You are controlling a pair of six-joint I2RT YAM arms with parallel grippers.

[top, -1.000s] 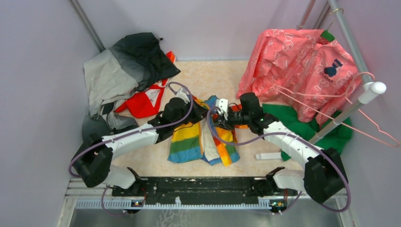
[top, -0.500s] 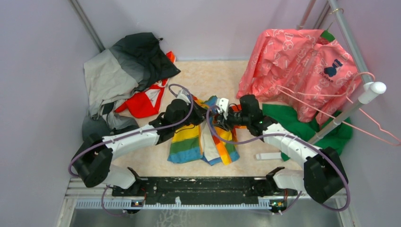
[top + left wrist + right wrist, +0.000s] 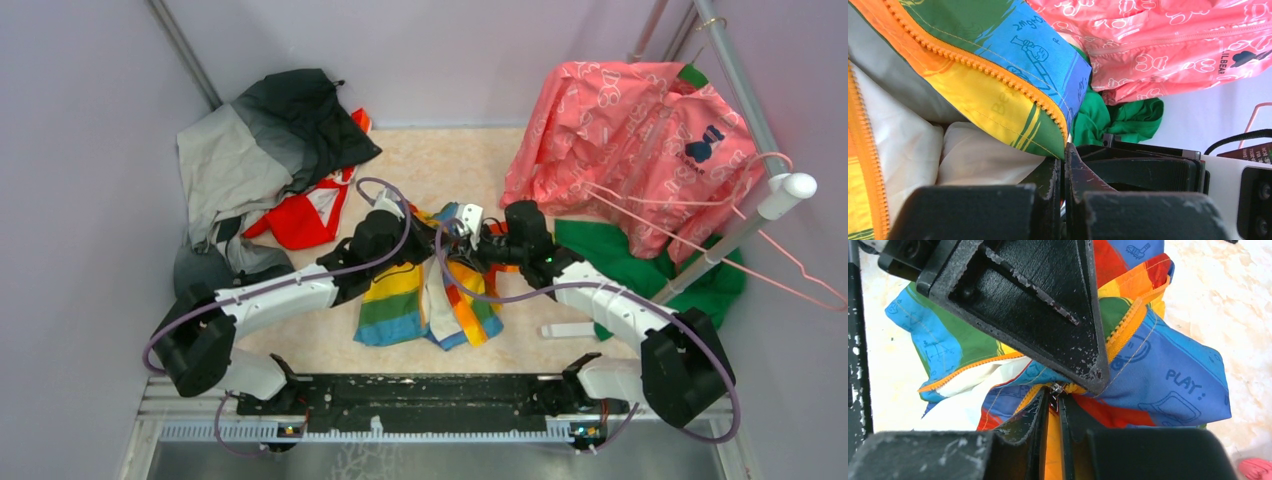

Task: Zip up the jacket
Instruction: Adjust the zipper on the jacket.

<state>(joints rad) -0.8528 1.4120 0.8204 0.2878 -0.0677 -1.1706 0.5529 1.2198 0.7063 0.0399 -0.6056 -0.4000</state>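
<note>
Shifted slightly left, jacket in tow.
Clamped on its edge with left jaws, on zipper pull with right jaws.

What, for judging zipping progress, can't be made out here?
Top view: where the jacket halves meet, under the left gripper and right gripper.
Right wrist: whether the right gripper grips the zipper pull; tiny, between its jaws.
Left wrist: one zipper track runs off lower left.

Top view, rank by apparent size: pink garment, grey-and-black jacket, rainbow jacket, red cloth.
1. pink garment and grey-and-black jacket: they look about alike, so not ranked apart.
2. rainbow jacket, partly hidden.
3. red cloth, smallest, partly under the grey-and-black jacket.
</note>
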